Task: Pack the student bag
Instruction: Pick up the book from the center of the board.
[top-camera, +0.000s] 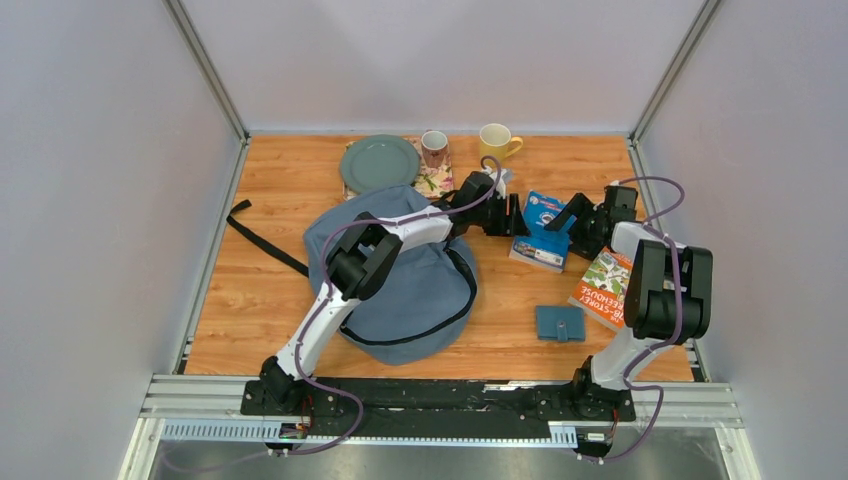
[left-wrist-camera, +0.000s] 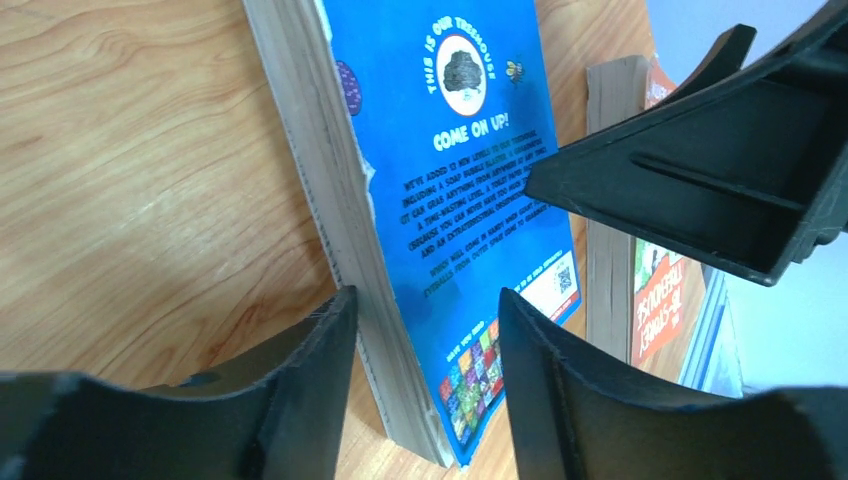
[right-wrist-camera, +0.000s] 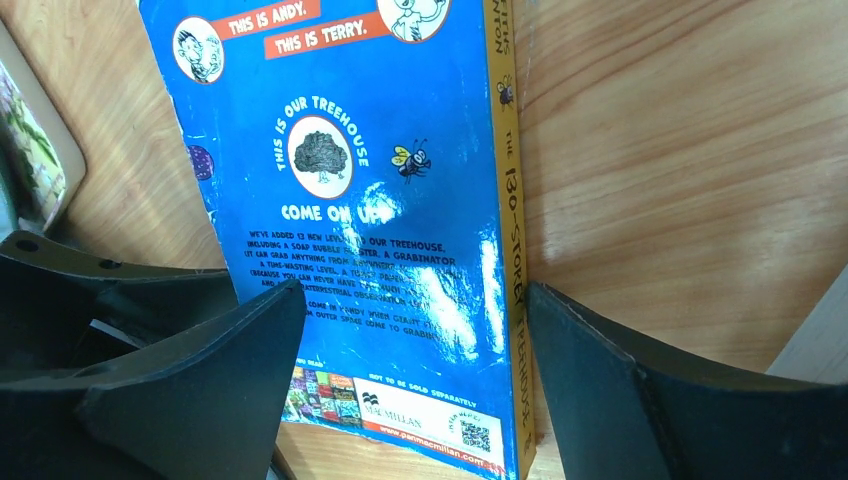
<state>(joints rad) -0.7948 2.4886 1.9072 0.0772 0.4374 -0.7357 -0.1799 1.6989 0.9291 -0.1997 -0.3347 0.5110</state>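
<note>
One blue book (top-camera: 541, 228) between two open grippers

The book lay back cover up on the wooden table (top-camera: 280, 300), right of centre. Its cover read "THIS IS ANDY.", "THIS IS TERRY.", "THIS IS OUR TREEHOUSE" and "COME ON UP!". A "MACMILLAN" logo and "NOT TO BE SOLD SEPARATELY" ran along the bottom, and the yellow spine showed "130-STOREY".

The left gripper (left-wrist-camera: 425, 310) was open with the book's page edge in the gap: one finger over the bare wood, the other over the cover. It held nothing. The right gripper (right-wrist-camera: 415, 300) was spread wider, one finger above the cover and the other beyond the spine, and it was likewise empty.

The student bag (top-camera: 400, 290) sat slumped left of centre under the left arm, just left of the book, with a black strap trailing toward the left edge.

A second book (top-camera: 603, 288), orange and green, lay near the right arm. Only "-STOREY" and part of "TREEHOUSE" could be read on it.
</note>
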